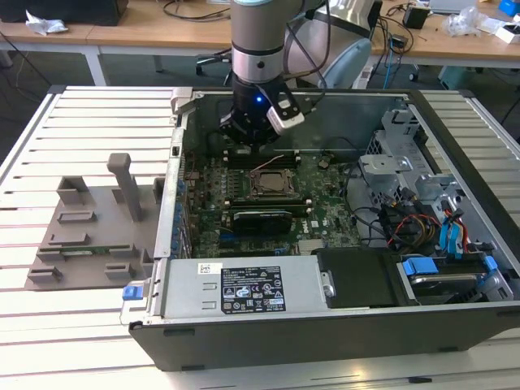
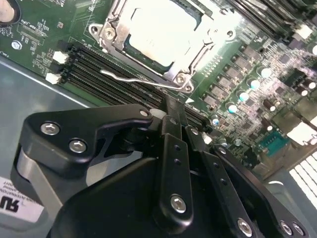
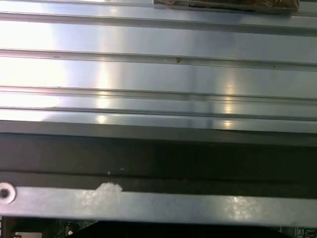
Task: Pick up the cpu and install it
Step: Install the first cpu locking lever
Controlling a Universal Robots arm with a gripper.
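Slatted aluminium tabletop (image 1: 89,122) carries an opened computer case (image 1: 325,325) with its motherboard (image 1: 325,203) exposed, and wooden desks run along the back of the room. On the exterior view's left of the case sits a grey fixture plate (image 1: 81,236) with slots and upright posts. The arm (image 1: 258,49) reaches down into the case near its far wall, and the gripper (image 2: 179,121) hangs over the memory slots (image 2: 114,77) just beside the socket (image 2: 163,39). In the second wrist view its two black fingers (image 2: 174,158) lie pressed together with nothing visible between them, so the hand looks closed and empty. The cpu (image 2: 161,27) sits inside the socket's metal frame, its pale lid washed out by glare, so I cannot tell whether it is fully seated. A thin wire lever (image 2: 138,79) lies along the socket's edge nearest the gripper. The first wrist view looks across table slats (image 3: 158,74) and the case's metal rim (image 3: 158,203).
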